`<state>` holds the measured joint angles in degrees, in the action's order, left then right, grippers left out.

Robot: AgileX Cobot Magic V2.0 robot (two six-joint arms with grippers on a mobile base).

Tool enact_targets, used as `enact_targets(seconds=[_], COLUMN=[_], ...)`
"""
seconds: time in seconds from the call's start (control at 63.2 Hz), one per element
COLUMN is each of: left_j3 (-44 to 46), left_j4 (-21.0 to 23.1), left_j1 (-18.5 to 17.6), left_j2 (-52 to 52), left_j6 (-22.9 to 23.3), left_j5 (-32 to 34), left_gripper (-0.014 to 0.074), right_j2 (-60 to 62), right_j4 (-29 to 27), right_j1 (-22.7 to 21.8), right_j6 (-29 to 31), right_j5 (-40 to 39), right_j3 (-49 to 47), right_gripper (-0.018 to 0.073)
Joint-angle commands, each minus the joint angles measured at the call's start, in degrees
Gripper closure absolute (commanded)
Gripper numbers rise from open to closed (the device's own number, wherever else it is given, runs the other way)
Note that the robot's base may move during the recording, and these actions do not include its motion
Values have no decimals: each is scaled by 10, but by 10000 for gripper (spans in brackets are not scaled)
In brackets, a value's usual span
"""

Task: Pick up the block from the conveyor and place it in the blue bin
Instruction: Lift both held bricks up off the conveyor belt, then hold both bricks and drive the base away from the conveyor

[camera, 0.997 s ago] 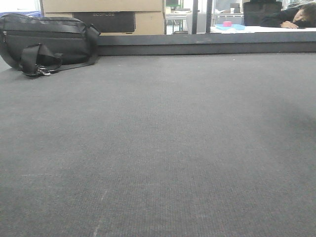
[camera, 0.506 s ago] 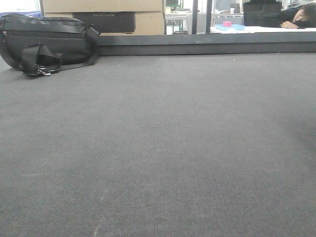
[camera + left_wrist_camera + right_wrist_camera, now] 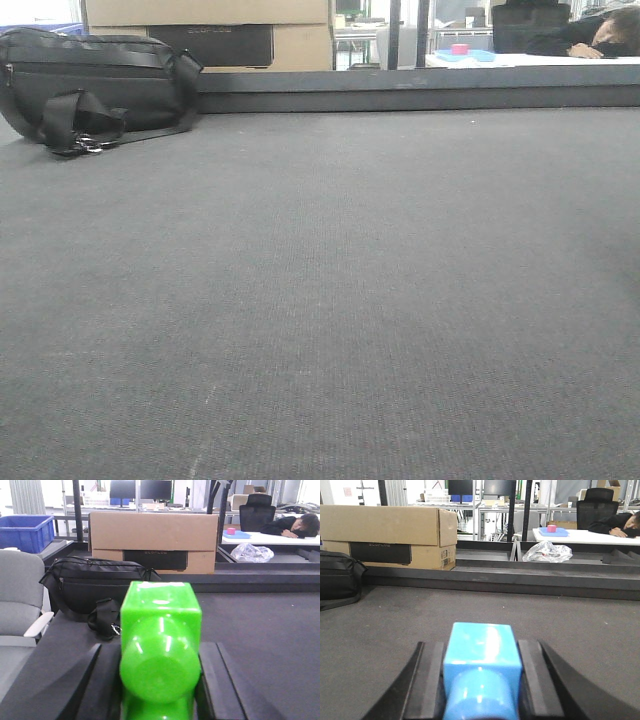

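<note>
Spanning the front view, the conveyor (image 3: pixel 320 300) runs dark and flat. The blue bin (image 3: pixel 25 532) stands far left in the left wrist view, well apart, beyond a black bag (image 3: pixel 95 590). My left jaws pinch a green block (image 3: pixel 161 625); my right jaws pinch a blue block (image 3: pixel 481 650). Carrying, I judge, is the step: grip firmly, pass above the bag, release only over the bin's rim.

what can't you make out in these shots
- Left wrist view: green block between the fingers hides the conveyor behind it; the bottom edge cuts its base.
- Right wrist view: blue block cut off likewise.
- Left wrist view: blue bin cut by the left edge, its wall hiding the contents.
- Front view: no arm or block shows.
</note>
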<state>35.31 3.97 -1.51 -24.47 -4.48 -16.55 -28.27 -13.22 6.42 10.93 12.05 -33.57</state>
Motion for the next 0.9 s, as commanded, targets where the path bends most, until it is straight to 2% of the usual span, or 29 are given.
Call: enact_targets(seconds=[0.0,0.332,0.886], left_j3=[1,1,1], left_j4=[-7,-7,-7], left_j1=[-5,-5,-5], left_j2=[5,6,6], left_j6=[1,1,1], left_j5=[13,13,13], left_gripper=[708,708,708], right_j2=[16,67,67], right_j4=[4,4,4], right_j1=[0,0,0], right_j6=[1,1,1], right_j5=[8,10,11], right_j3=[0,-11,-11], right_gripper=[713,713,713])
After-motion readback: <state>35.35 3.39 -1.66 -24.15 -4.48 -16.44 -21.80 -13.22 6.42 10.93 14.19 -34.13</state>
